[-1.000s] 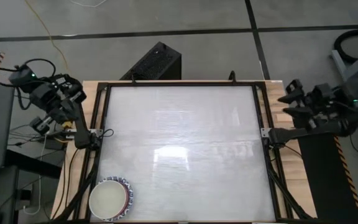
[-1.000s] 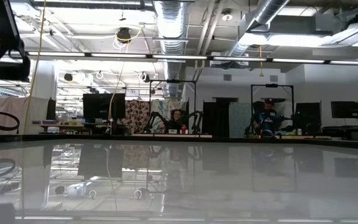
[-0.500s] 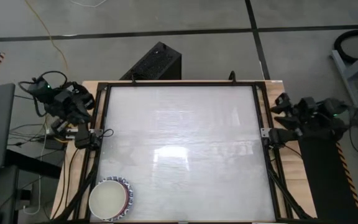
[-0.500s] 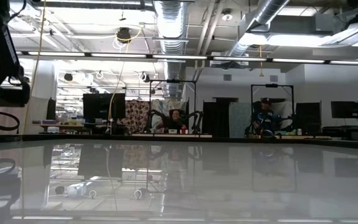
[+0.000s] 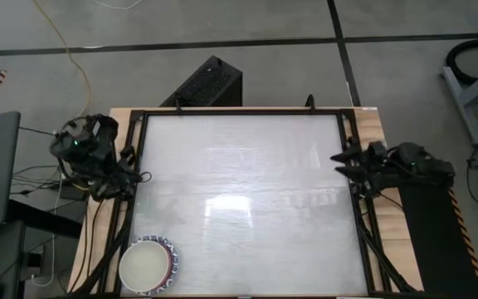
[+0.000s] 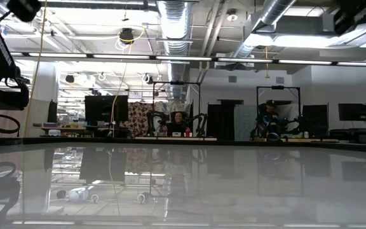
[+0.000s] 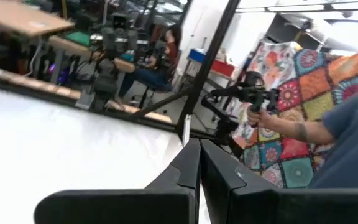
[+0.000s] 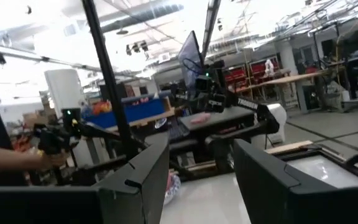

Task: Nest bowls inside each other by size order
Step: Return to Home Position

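Changes since half a second ago:
- Your left arm has pulled in from out past the left edge of the table (image 5: 239,166). It now sits bunched over the left rail.
- Your right arm has swung in from beyond the right edge. The right gripper (image 5: 344,159) has reached the right rail and points across the table.
- In the low view, a dark arm part now shows at the top right corner where none showed before.
- The bowl stack (image 5: 148,266) has not shifted.

Bowl stack:
- It stands at the table's left corner, at the lower edge of the high view and against the left rail, on your left arm's side.
- It is well apart from both grippers. The right one is farther off, the full width of the table away.
- The uppermost bowl shows a cream inside. A red rim peeks out on one side, and a blue-and-white patterned rim runs outermost.

Grippers:
- The left gripper (image 7: 199,149) has its fingers pressed together with nothing between them.
- The right gripper's fingers are spread with a clear gap, and it grasps nothing.

Hard to make out:
- From above you get only the rims, so the bowls in the stack cannot be counted.
- In the high view the left gripper cannot be picked out from the folded arm.
- In the right wrist view a small reddish-and-blue shape (image 8: 174,186) sits low beside one finger, partly hidden. You cannot tell whether it is the stack.
- In the left wrist view a person's forearm (image 7: 291,129) reaches to a dark handle (image 7: 253,96). The sleeve is cut off at the picture's edge.
- In the low view, people seated in the room beyond the table are too small to make out further.
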`<act>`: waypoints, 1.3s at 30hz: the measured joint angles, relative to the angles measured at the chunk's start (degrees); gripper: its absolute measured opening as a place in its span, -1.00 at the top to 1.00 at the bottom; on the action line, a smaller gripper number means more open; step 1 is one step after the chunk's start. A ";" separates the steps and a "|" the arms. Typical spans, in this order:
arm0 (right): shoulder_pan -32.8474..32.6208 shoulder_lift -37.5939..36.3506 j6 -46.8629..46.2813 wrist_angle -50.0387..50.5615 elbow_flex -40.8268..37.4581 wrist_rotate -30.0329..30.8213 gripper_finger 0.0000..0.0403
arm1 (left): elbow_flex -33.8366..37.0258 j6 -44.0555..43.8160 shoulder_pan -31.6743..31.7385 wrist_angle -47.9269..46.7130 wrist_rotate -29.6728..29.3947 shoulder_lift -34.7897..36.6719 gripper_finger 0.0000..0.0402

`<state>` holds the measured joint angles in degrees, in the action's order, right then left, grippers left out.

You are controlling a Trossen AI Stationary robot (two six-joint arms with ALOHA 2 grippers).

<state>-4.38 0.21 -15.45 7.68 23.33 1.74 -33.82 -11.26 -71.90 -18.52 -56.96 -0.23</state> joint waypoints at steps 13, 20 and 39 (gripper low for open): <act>-0.15 0.00 2.17 -18.25 -16.13 -3.47 0.02 | 14.32 -8.30 0.00 6.67 -3.76 -0.02 1.00; -0.16 0.11 -0.04 -23.89 -22.86 -3.55 0.02 | 18.97 -13.11 0.00 7.33 -9.95 0.00 1.00; -0.42 0.09 3.59 -12.95 -22.90 2.74 0.02 | 26.22 -25.31 -0.02 4.42 -26.02 0.00 1.00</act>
<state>-4.80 0.30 -11.86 -5.27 0.43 4.49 -7.60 -36.57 -71.92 -14.10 -82.98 -0.23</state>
